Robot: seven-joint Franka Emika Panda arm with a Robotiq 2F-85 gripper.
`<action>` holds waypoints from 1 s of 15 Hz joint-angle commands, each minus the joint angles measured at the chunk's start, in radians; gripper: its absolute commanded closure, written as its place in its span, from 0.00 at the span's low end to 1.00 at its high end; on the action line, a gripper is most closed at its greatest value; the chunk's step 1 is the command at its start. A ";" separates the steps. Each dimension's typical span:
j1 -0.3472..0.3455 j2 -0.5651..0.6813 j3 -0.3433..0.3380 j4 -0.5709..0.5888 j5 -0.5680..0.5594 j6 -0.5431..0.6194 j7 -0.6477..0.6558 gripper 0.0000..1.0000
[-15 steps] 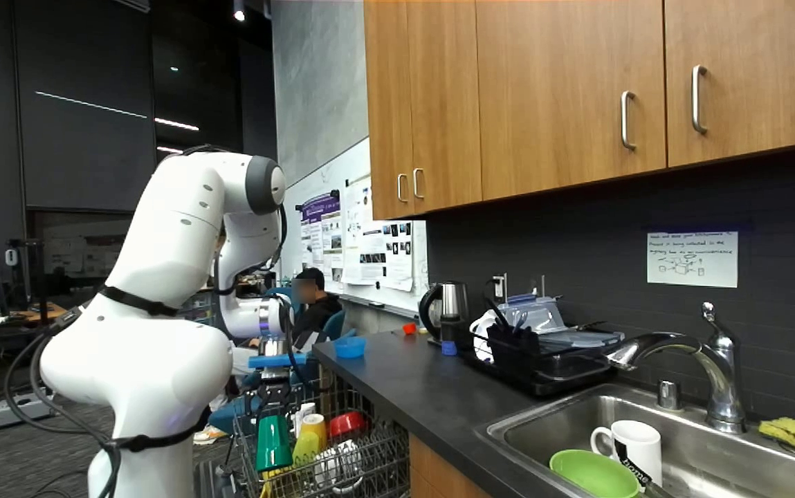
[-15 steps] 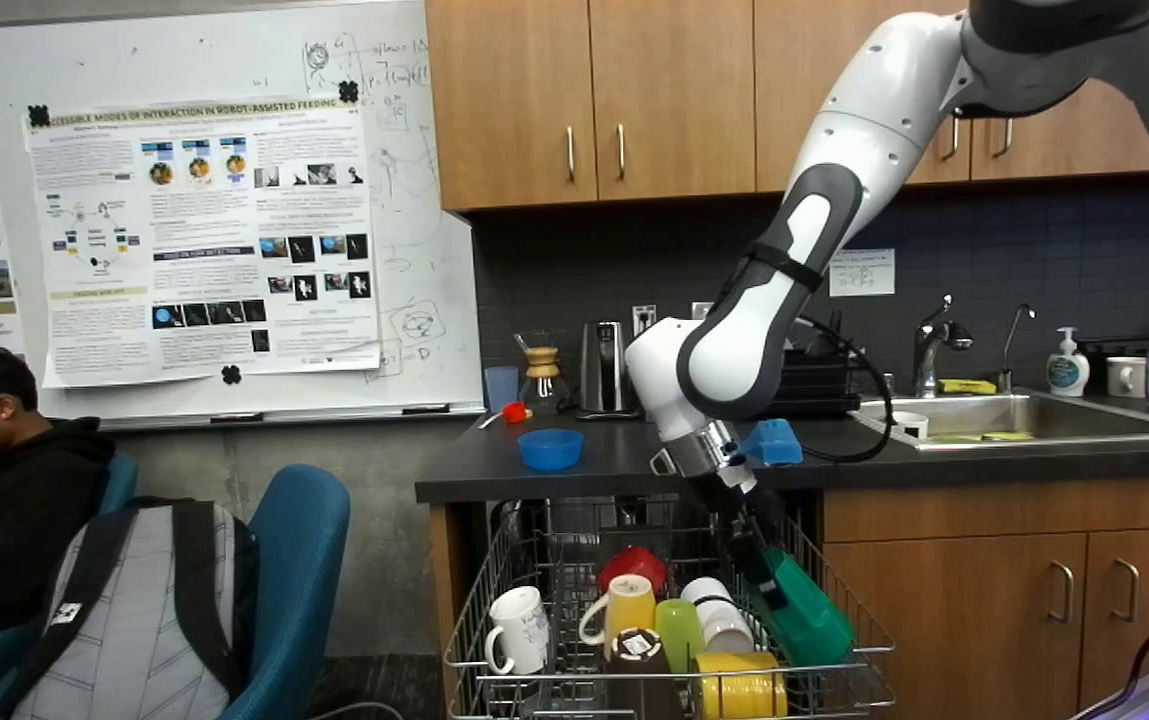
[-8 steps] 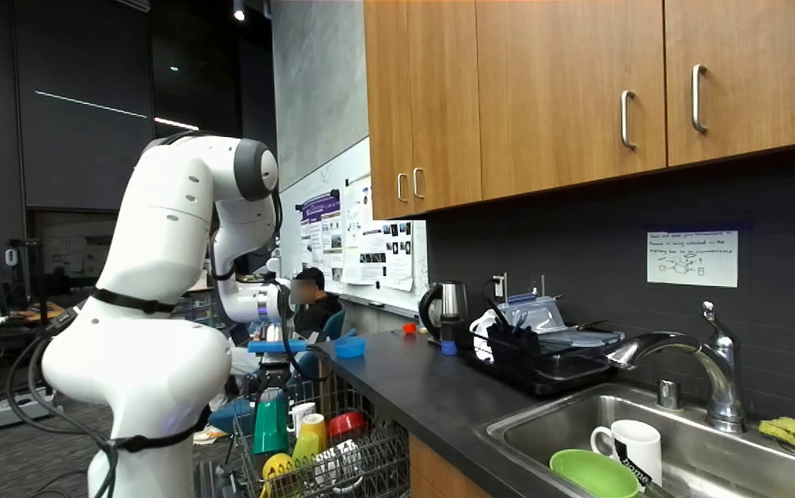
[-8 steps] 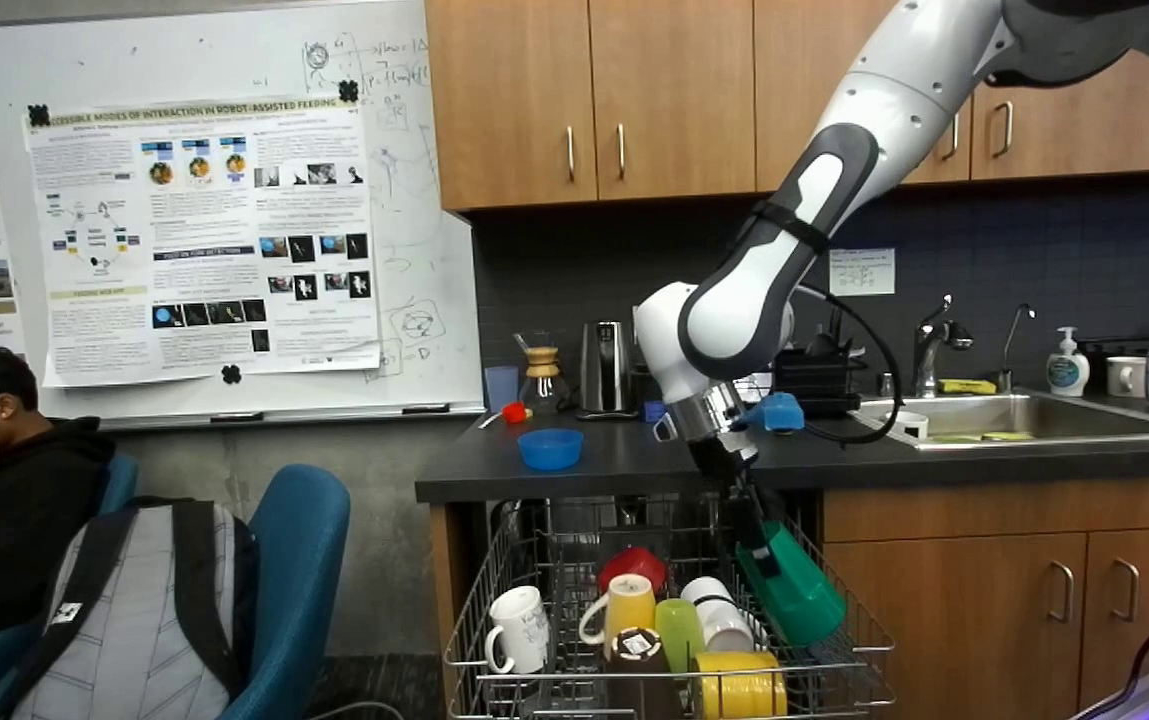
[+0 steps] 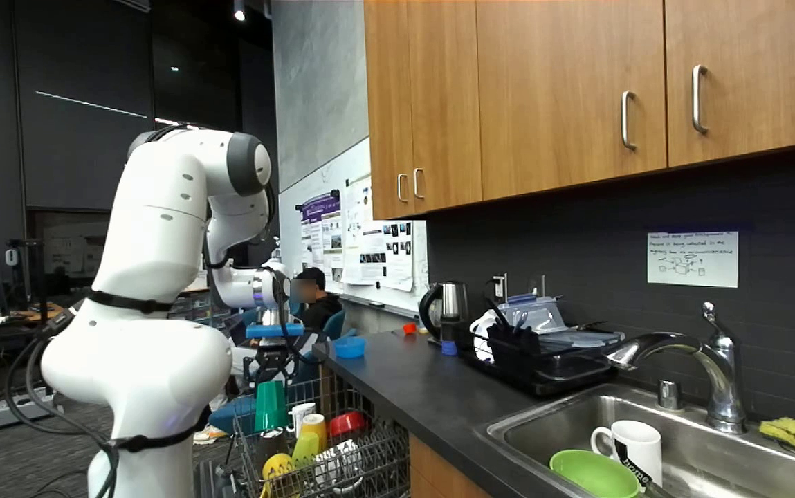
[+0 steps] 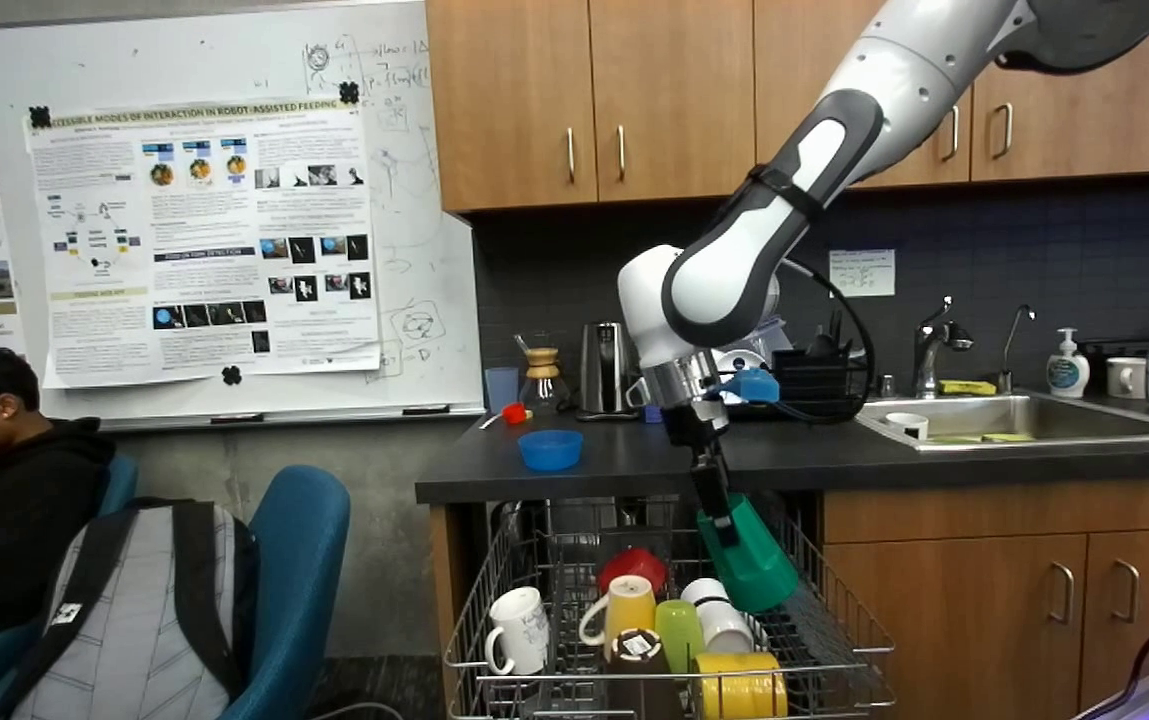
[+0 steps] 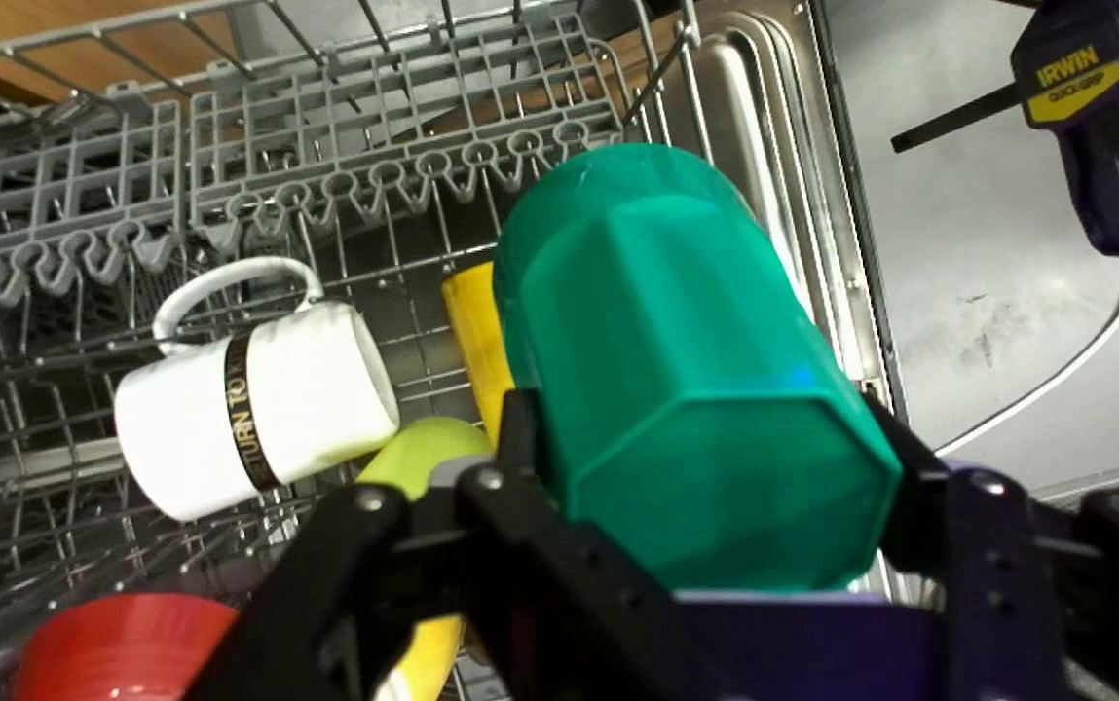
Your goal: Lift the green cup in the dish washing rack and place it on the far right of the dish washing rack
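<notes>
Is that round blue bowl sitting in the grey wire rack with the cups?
No, in an exterior view the round blue bowl sits on the flat dark countertop, outside the grey wire rack.

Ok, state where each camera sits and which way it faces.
An exterior view: near the sink, looking along the counter; most of the arm shows.
An exterior view: before the dishwasher rack, facing the cabinets; the arm's outer part shows.
Wrist view: above that rack, facing down; gripper fingers show.
Shared by both exterior views: green cup, counter, cabinets.
</notes>
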 commanded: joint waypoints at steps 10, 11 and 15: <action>0.054 0.214 -0.008 0.299 -0.111 0.058 -0.027 0.51; 0.059 0.241 -0.011 0.332 -0.119 0.060 -0.029 0.51; 0.071 0.318 -0.012 0.430 -0.126 0.059 -0.054 0.51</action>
